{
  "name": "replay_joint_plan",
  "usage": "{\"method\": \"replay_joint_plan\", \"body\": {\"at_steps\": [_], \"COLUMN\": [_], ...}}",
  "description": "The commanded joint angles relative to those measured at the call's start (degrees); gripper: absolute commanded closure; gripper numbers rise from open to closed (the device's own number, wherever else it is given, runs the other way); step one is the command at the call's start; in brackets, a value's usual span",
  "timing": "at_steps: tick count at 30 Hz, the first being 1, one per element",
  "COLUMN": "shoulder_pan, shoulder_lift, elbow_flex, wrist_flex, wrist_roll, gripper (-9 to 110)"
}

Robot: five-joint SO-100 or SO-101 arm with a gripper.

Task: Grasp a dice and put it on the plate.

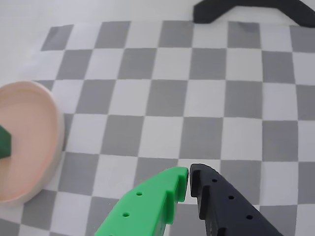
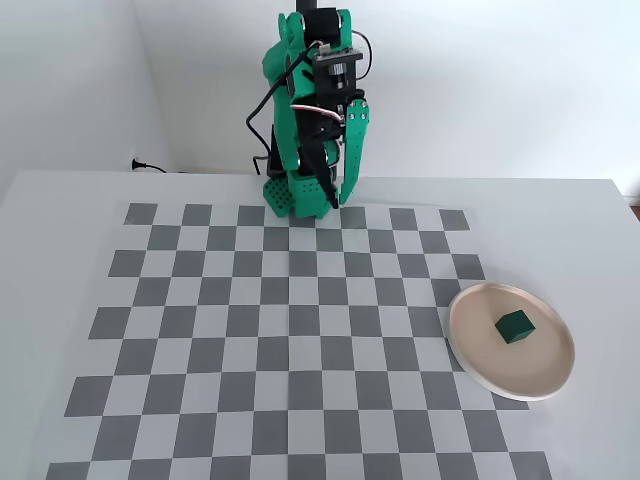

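Dice (image 2: pixel 515 327) sits on the plate (image 2: pixel 480 367), near its centre, gripper (image 1: pixel 189 173) pressed closed and empty, well clear of the plate; I judge only parking remains, done briskly.

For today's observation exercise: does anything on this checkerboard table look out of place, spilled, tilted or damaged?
Nothing stands out. The small dark green cube rests flat inside the round pale pink plate, which sits level at the checkerboard mat's right edge in the fixed view. The claw is shut and empty.
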Motion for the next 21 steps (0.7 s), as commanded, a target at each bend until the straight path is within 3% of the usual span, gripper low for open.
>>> {"method": "replay_joint_plan", "body": {"at_steps": [1, 21], "shoulder_pan": [5.0, 13.2], "shoulder_lift": [4.9, 23.4], "elbow_flex": [8.2, 43.9], "wrist_flex": [-6.0, -24.3], "wrist_roll": [-0.2, -2.6], "gripper": [106, 106]}}
